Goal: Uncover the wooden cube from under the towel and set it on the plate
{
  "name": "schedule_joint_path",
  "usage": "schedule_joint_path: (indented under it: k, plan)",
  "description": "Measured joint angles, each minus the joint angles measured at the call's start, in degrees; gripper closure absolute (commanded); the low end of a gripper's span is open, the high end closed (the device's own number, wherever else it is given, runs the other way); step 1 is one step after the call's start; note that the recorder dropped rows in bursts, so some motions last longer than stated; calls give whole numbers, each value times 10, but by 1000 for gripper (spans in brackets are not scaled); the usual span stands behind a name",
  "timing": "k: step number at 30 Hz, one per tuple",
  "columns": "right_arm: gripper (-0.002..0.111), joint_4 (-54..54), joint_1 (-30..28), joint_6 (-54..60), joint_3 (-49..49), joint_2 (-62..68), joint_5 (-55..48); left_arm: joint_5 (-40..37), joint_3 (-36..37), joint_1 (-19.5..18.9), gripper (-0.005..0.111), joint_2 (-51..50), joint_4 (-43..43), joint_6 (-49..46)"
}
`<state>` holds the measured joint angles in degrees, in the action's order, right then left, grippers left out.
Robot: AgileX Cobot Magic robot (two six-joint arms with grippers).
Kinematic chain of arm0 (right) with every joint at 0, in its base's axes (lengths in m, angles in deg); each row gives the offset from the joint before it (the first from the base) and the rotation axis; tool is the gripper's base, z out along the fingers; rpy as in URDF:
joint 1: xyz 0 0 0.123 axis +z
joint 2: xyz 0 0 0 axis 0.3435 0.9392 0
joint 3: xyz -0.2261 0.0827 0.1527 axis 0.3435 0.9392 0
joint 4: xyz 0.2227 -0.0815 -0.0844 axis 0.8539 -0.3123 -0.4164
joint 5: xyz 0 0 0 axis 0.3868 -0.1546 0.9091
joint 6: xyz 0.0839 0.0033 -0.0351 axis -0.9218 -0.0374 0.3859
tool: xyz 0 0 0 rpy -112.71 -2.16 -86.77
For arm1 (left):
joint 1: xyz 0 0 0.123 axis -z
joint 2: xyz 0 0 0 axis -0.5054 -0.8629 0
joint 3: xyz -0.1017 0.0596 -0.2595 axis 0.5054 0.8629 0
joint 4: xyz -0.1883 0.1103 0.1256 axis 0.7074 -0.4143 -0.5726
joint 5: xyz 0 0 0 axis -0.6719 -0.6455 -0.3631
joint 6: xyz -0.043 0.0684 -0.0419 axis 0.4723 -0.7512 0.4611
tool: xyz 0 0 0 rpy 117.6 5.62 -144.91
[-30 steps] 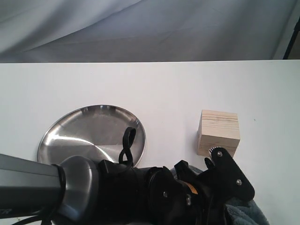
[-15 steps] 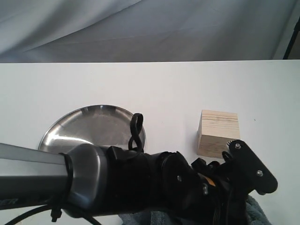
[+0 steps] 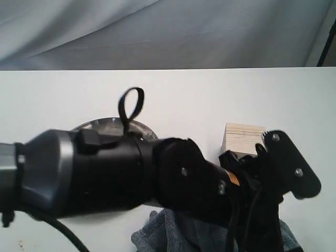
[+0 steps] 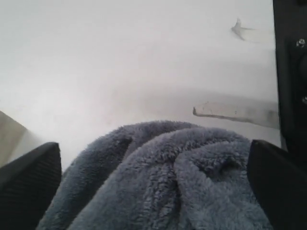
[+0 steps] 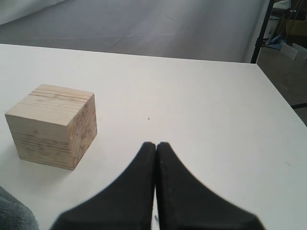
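The pale wooden cube (image 3: 242,137) stands uncovered on the white table, also in the right wrist view (image 5: 50,127). My left arm (image 3: 105,173) crosses in front and hides most of the steel plate (image 3: 102,124); only its far rim shows. The grey-blue towel (image 3: 173,236) lies bunched at the near edge under that arm. In the left wrist view the towel (image 4: 158,182) fills the space between the wide-apart fingers (image 4: 29,182) of my left gripper (image 4: 153,143), which is open. My right gripper (image 5: 156,143) is shut and empty, to the cube's right, apart from it.
A grey cloth backdrop (image 3: 168,31) hangs behind the table's far edge. A black stand (image 3: 328,47) rises at the far right. In the right wrist view the table's right edge (image 5: 276,96) drops to the floor.
My left arm has risen and swung right, now covering most of the plate. More of the towel shows beneath it. The cube has not moved.
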<state>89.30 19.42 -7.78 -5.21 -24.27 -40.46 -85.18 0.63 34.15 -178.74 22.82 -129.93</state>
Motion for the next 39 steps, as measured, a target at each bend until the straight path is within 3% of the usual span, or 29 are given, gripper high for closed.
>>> schedule_joint_path:
  k: [8,14,22,29,35,39]
  plan:
    - [108,0,0,0,0,0,0,5,0,-49,8,60,-2,2]
    - [108,0,0,0,0,0,0,103,0,-77,8,62,-5,2]
    - [108,0,0,0,0,0,0,219,0,-78,11,48,4,39]
    - [108,0,0,0,0,0,0,272,0,-78,51,25,6,59]
    - [108,0,0,0,0,0,0,326,0,-78,107,-3,6,91]
    - [108,0,0,0,0,0,0,360,0,-78,106,-16,-24,166]
